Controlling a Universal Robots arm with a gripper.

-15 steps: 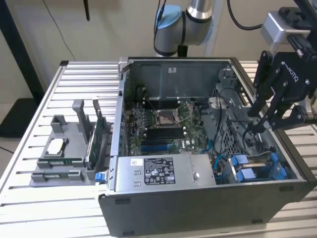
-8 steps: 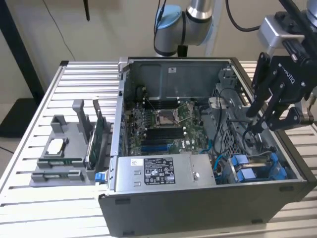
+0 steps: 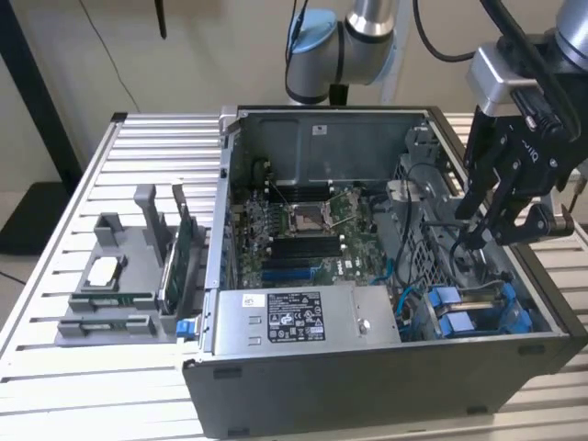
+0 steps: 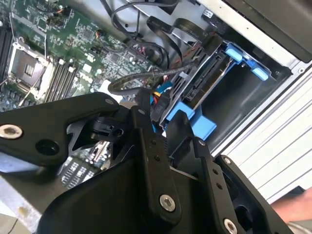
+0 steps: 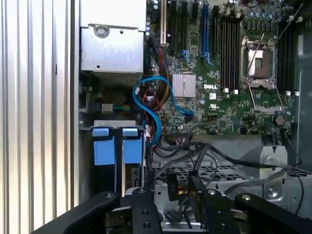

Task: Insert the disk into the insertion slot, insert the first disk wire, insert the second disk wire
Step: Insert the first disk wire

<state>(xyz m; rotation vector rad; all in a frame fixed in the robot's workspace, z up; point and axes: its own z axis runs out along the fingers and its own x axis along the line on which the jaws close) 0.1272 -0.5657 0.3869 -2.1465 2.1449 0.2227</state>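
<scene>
Two blue-fronted carriers sit side by side in the grey drive cage, the insertion slot [image 3: 487, 296], at the case's front corner. The disk [image 5: 132, 150] is the one nearer the motherboard, pushed in, with its silver body showing behind the blue front [image 4: 194, 123] [image 3: 447, 314]. My black gripper [image 3: 470, 234] hangs above the case, over the perforated metal floor beside the cage. Its fingers [image 5: 196, 187] stand open over a black disk wire connector [image 5: 173, 185] with red and yellow leads [image 4: 157, 95]. Black cables lie below the gripper in the case.
The open case [image 3: 303, 377] lies on a slatted aluminium table [image 3: 147, 147]. Inside are the motherboard [image 5: 229, 92], a power supply box [image 3: 294, 317] and a blue data cable [image 5: 151, 109]. At the exterior view's left stands a grey fixture [image 3: 119, 276] with parts.
</scene>
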